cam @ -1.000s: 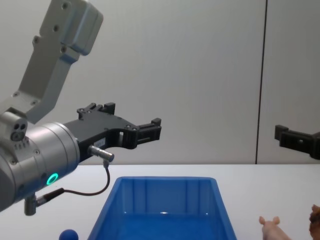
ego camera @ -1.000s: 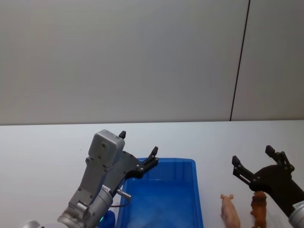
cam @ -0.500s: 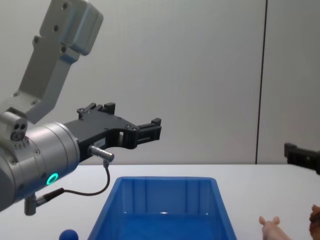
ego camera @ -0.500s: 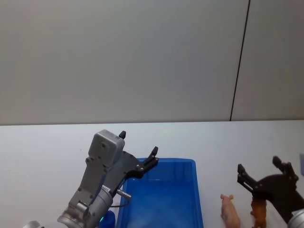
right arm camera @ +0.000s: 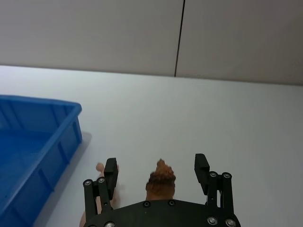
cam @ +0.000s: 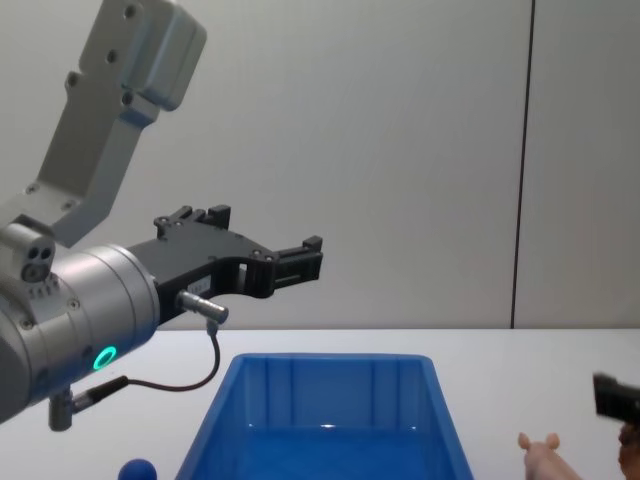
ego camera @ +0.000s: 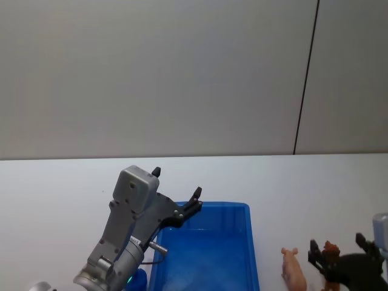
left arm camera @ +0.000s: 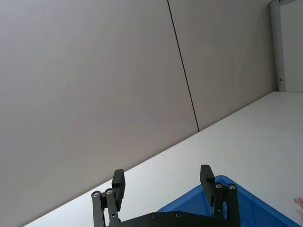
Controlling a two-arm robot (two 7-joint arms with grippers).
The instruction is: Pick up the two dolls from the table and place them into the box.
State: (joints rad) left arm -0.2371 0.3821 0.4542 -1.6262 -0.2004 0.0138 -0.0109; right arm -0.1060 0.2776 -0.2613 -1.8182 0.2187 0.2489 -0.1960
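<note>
The brown doll (right arm camera: 160, 181) stands on the white table (ego camera: 60, 194), right of the blue box (ego camera: 206, 248). My right gripper (right arm camera: 156, 166) is open and low over it, one finger on each side of the doll without touching. The pale pink doll (ego camera: 292, 267) stands just left of the brown doll (ego camera: 330, 248), between it and the box; its snout (right arm camera: 100, 166) peeks past one finger. My right gripper (ego camera: 337, 244) sits at the lower right of the head view. My left gripper (cam: 265, 230) hangs open and empty in the air above the box's (cam: 330, 360) far left rim.
A small blue ball (cam: 136, 470) lies on the table left of the box, under my left arm. A grey wall with a dark vertical seam (ego camera: 306, 79) rises behind the table. Bare tabletop stretches beyond the box and dolls.
My right gripper has dropped and come nearer, from above the dolls to around the brown doll. The left arm, box and pink doll have not moved.
</note>
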